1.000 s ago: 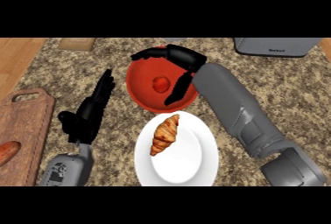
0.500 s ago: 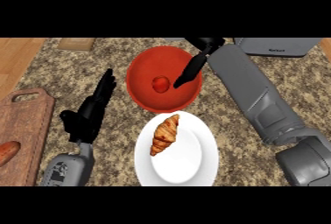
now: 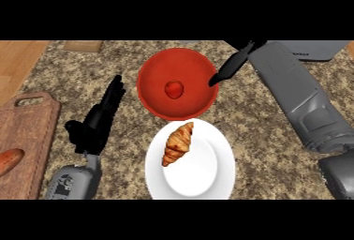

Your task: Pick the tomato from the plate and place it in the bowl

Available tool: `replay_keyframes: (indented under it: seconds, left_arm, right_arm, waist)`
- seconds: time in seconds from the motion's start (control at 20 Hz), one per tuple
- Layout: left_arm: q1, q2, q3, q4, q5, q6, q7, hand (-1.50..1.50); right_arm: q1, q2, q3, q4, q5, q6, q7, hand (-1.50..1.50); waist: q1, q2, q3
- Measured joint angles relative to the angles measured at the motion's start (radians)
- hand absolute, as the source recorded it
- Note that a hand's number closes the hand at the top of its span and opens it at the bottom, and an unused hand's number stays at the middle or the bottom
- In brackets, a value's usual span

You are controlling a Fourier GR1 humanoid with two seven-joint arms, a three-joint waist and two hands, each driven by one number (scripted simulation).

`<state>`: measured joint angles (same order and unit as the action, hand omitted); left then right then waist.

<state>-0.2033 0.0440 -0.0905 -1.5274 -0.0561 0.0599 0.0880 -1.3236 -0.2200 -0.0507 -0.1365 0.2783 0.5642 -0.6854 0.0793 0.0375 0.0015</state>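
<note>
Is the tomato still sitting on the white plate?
No, the tomato lies inside the red bowl; only a croissant is on the white plate.

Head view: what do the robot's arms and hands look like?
Two smooth grey forearms, rounded casings. The left forearm carries a small dark marking on its shell; the right forearm is plain and thicker toward the elbow. Each ends in a black robot hand: left, right. No cables show.

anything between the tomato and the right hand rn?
Head view: only bare red bowl interior lies between the tomato, sitting in the bowl, and the right hand, whose straight fingers end at the bowl's right rim.
</note>
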Motion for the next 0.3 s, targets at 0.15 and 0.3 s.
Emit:
replay_keyframes:
  seconds: [0.15,0.3]
  left_arm:
    - [-0.003,0.003,0.003,-0.002,0.007,-0.009,-0.006,0.00]
    - [-0.002,0.004,0.006,-0.004,0.005,-0.006,-0.004,0.00]
  right_arm:
    - [0.009,-0.017,0.003,-0.015,-0.003,0.021,0.014,-1.50]
    - [0.037,-0.032,0.018,-0.038,0.001,0.037,0.010,-1.50]
  waist:
    - [0.006,0.003,0.000]
    - [0.005,0.002,0.001]
